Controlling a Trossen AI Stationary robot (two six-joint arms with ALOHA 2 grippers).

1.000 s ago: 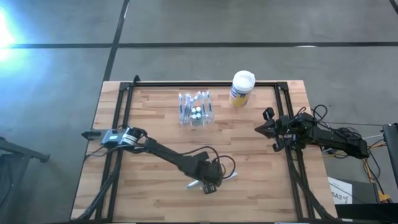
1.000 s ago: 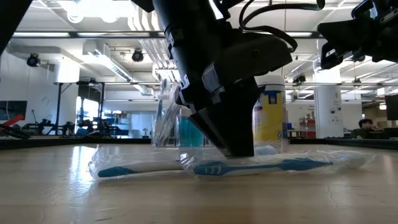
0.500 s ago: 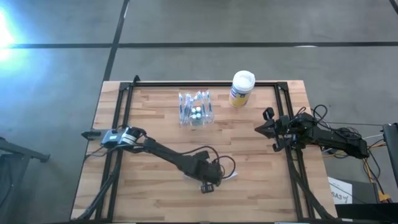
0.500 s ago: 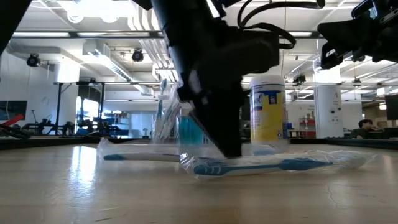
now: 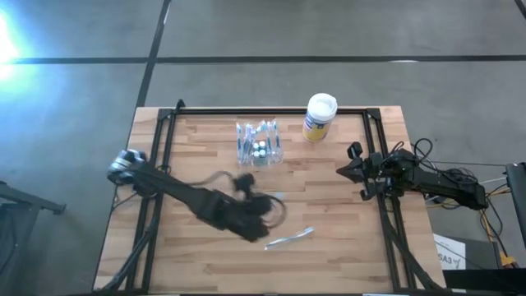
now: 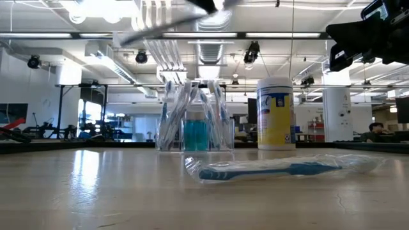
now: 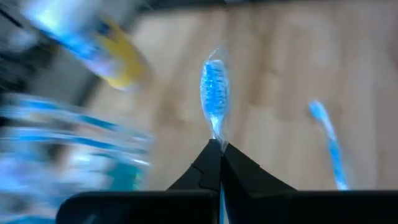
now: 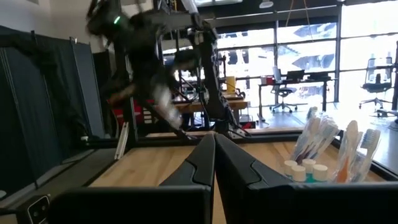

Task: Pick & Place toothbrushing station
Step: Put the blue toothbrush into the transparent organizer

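The high view shows the whole wooden table (image 5: 345, 255): the toothbrushing station (image 5: 259, 143), a clear holder full of brushes, stands near the far edge, and the yellow canister (image 5: 319, 117) with a white lid stands just beside it. One wrapped toothbrush (image 5: 289, 238) lies flat on the near part of the table. The left gripper (image 5: 256, 233) is blurred above the table's middle, close to that brush. Only the left wrist view shows what it holds: the left gripper's fingers (image 7: 205, 171) are pressed together on the wrapper of a second toothbrush (image 7: 214, 93), whose blue head sticks out past the tips. The low view shows the station (image 6: 192, 121) upright with blue liquid inside, and the lying brush (image 6: 281, 169) in front of it. One second ago two wrapped brushes were lying there and the left arm filled this view; now one brush is gone from the table and the arm has lifted away. The right gripper (image 5: 355, 171) waits at the right edge, fingers closed on nothing, as before.
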